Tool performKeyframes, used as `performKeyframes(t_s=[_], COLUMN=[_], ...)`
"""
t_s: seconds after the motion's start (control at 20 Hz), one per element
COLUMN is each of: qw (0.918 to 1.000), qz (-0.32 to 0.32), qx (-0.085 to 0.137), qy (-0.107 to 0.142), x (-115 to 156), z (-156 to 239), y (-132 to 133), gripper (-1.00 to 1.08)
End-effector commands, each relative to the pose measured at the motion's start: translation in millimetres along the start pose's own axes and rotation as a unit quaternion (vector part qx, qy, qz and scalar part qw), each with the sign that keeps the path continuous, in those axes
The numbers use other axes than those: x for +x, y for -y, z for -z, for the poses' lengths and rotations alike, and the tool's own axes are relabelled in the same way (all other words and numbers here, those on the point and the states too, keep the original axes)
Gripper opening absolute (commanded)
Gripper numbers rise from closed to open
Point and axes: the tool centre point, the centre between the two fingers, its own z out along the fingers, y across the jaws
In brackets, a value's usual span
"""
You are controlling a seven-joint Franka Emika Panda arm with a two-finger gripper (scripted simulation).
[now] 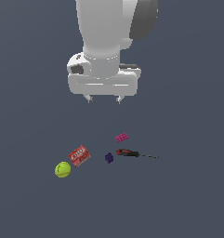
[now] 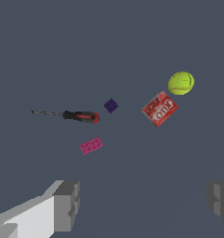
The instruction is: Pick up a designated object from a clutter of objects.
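Note:
The yellow-green tennis ball (image 1: 62, 169) (image 2: 181, 83) lies on the dark floor at the exterior view's left end of the clutter, just beside the red white-lettered packet (image 1: 79, 155) (image 2: 160, 108). My gripper (image 1: 104, 99) (image 2: 143, 204) hangs high above the items, open, with nothing between its fingers (image 2: 67, 204). It is well up and toward the exterior view's right of the ball, far from touching it.
A dark purple block (image 1: 109, 158) (image 2: 111, 105), a magenta studded brick (image 1: 121, 137) (image 2: 91, 145) and a red-and-black-handled screwdriver (image 1: 132, 154) (image 2: 78, 115) lie in the exterior view to the right of the packet, all apart from one another.

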Motion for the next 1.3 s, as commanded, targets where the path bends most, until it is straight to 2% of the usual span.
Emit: performKeyframes(t_s=[0.0,0.4,0.7,1.25], qw=[1.0,0.9996,0.9996,0.9999], qz=[0.0,-0.023,-0.024,-0.001], qx=[0.0,-0.002,-0.002,0.0], qy=[0.0,0.013,0.014,0.013], x=[0,-10,-9,24], z=[0,1,0,-21], y=[0,-19,-20,-39], gripper=[1.0,1.0,1.0,1.0])
